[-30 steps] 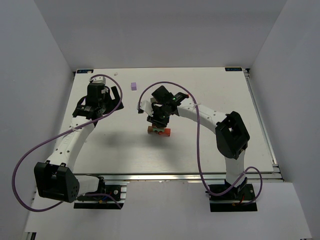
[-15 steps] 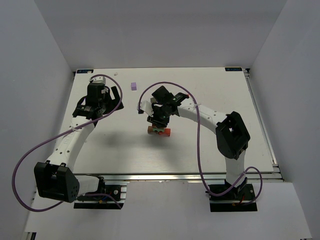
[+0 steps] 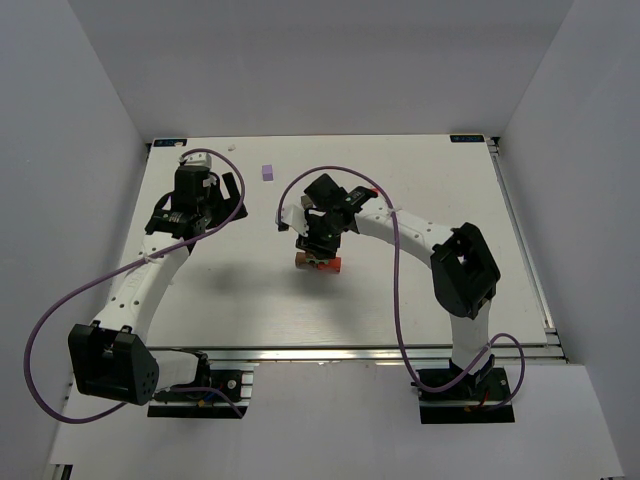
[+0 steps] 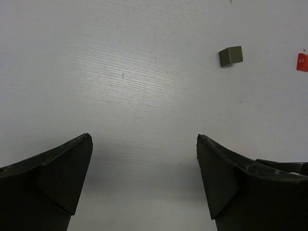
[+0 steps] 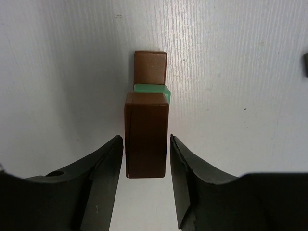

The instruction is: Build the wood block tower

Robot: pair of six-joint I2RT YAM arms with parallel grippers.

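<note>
In the right wrist view a tall brown block (image 5: 147,134) stands between the fingers of my right gripper (image 5: 147,161), with a thin gap on each side, so the jaws are open and apart from it. Behind it lie a green block (image 5: 153,89) and another brown block (image 5: 150,67). From above, this tower (image 3: 318,262) sits mid-table under the right gripper (image 3: 320,243), with a red end (image 3: 334,266) showing. My left gripper (image 4: 144,163) is wide open over bare table. It holds nothing.
A dark grey block (image 4: 230,56) and a red piece (image 4: 302,62) lie ahead and to the right of the left gripper. A lilac block (image 3: 266,172) sits alone near the far edge of the white table (image 3: 420,170). The left gripper (image 3: 225,195) hovers at the left.
The right jaws have parted a little from the brown block. The left arm has not moved.
</note>
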